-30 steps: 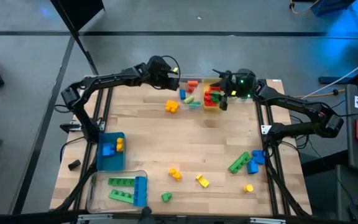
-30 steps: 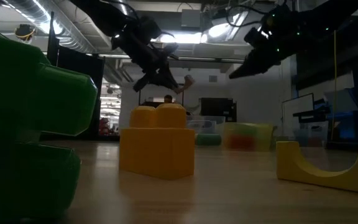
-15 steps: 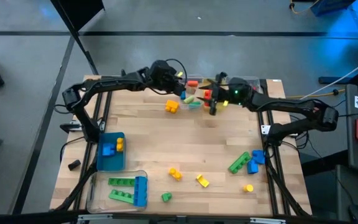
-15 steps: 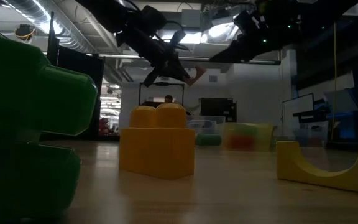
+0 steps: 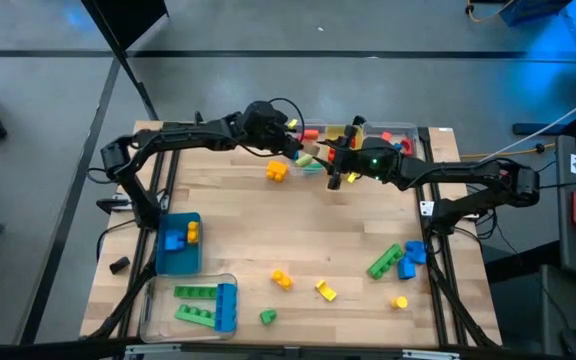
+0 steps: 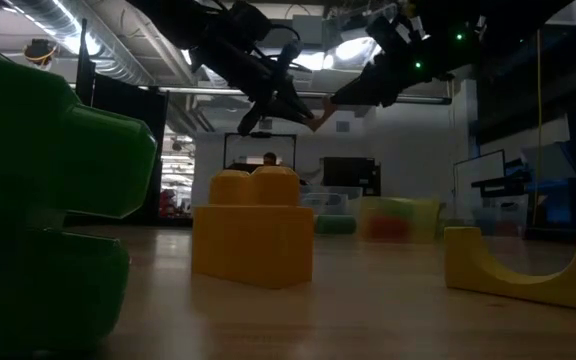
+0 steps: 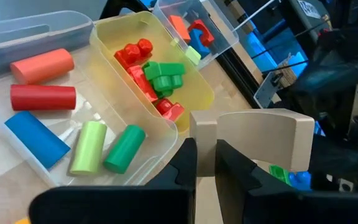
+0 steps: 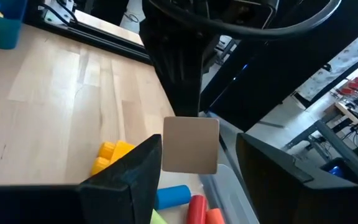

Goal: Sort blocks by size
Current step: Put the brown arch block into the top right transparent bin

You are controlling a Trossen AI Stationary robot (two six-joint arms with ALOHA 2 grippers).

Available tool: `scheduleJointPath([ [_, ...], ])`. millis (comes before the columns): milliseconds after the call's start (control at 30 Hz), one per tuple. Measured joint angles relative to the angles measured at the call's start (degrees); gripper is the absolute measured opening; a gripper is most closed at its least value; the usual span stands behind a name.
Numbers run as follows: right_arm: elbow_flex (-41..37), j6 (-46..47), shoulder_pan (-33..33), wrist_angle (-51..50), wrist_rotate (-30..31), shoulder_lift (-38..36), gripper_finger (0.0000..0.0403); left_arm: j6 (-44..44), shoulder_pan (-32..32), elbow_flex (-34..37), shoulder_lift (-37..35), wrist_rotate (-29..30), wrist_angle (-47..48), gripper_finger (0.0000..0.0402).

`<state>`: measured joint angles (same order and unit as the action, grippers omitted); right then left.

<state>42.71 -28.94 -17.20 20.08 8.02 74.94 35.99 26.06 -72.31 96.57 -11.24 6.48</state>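
My left gripper point(image 5: 301, 150) is shut on a beige arch-shaped block point(image 7: 257, 138), held in the air above the bins at the table's far edge. My right gripper point(image 5: 334, 172) is open and faces it. In the right wrist view its two fingers stand on either side of the block's flat end point(image 8: 191, 144); I cannot tell whether they touch it. Both grippers and the block point(image 6: 318, 118) also show high up in the low view. Many coloured bricks lie loose on the table and in bins. My left gripper pinches one leg of the arch block point(image 7: 205, 130) between its two fingers point(image 7: 186, 163). The rest of the block sticks out sideways past the fingers. The block is lifted clear, above the bins.
A clear tray of cylinders point(image 7: 48, 118), a yellowish bin point(image 7: 114, 37) of red and green bricks and a clear bin point(image 7: 219, 25) stand at the far edge. An orange brick point(image 5: 276, 172) lies near them. Near left: a blue bin point(image 5: 178, 243) and a clear bin point(image 5: 193, 305). Loose bricks point(image 5: 384, 261) lie near right.
My right gripper has gone toward the table's left and a little toward the near edge, up to my left gripper. My left gripper has carried the beige block a little toward the table's right. The two now meet above the bins.
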Motion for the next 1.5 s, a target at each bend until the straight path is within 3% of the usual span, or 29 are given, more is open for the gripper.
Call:
scheduleJointPath([
  [533,0.0,0.1,0.0,-0.5,-0.1,0.0,0.0206,1.3,-2.2,0.0,0.0,1.1,-2.9,0.0028],
  [767,0.0,0.1,0.0,-0.4,-0.2,0.0,0.0137,1.2,-2.2,0.0,0.0,1.3,-3.0,0.0029],
  [967,0.0,0.1,0.0,-0.5,0.0,0.0,0.0136,-4.1,-2.4,0.0,0.0,1.5,-2.9,0.0032],
  [1100,0.0,2.0,0.0,-0.9,1.3,0.0,0.0136,-11.6,-2.5,0.0,0.0,1.5,-2.8,0.0062],
  [1267,0.0,2.2,-0.1,-4.2,8.2,-0.1,0.0138,-18.2,-2.6,0.1,0.0,2.2,-0.9,0.0121],
  [1500,0.0,2.1,-0.7,-13.8,25.4,-0.1,0.0139,-20.8,-2.3,0.1,-0.1,3.0,2.9,0.0168],
])
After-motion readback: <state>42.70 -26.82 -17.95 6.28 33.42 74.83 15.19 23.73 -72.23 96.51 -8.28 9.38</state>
